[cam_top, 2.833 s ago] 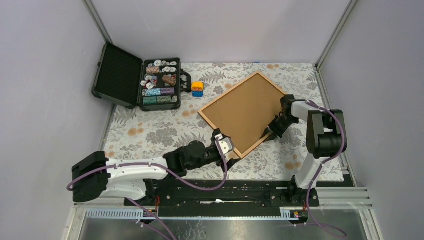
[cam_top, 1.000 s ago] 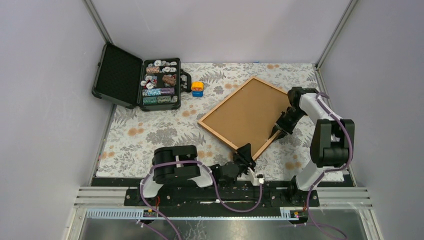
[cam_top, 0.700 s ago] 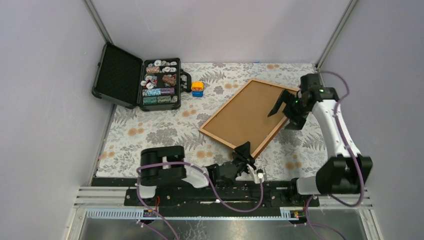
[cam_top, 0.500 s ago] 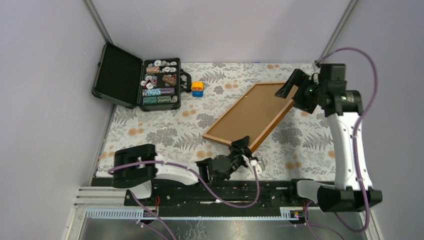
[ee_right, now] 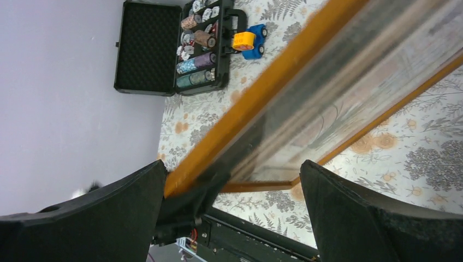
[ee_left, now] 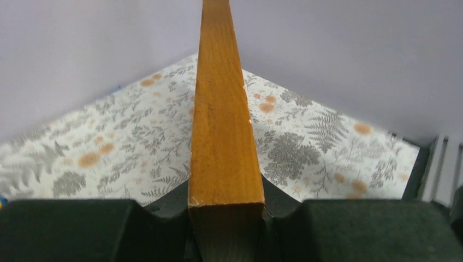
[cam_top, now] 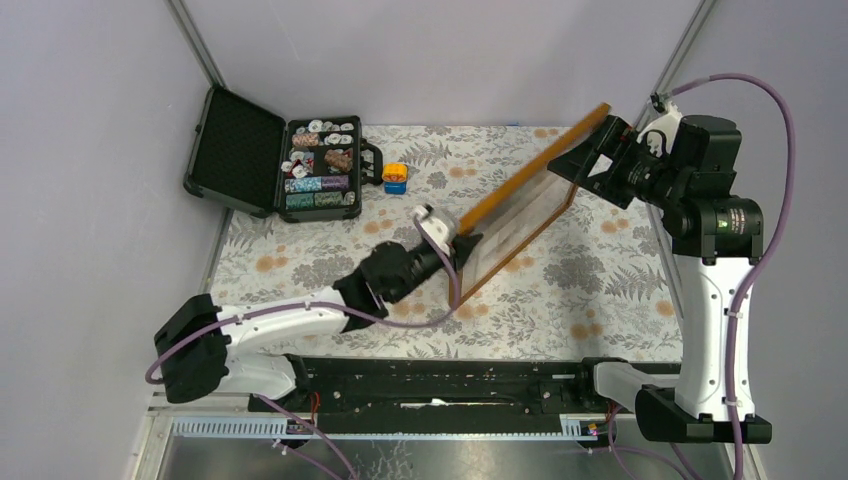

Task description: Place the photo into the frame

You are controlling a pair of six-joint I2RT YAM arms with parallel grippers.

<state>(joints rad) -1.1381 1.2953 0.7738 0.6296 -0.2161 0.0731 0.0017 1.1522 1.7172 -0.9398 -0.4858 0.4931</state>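
Your left gripper [ee_left: 226,229] clamps one rail of the frame [cam_top: 520,180], holding it tipped steeply above the tabletop [cam_top: 300,265] (presumably to turn it over), while your right gripper [cam_top: 582,170] is beside the far end with its fingers spread wide.

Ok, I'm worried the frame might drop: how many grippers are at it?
2. The left gripper clamps the frame at its lower near end; the right gripper is at its raised far end, jaws open with nothing between them.
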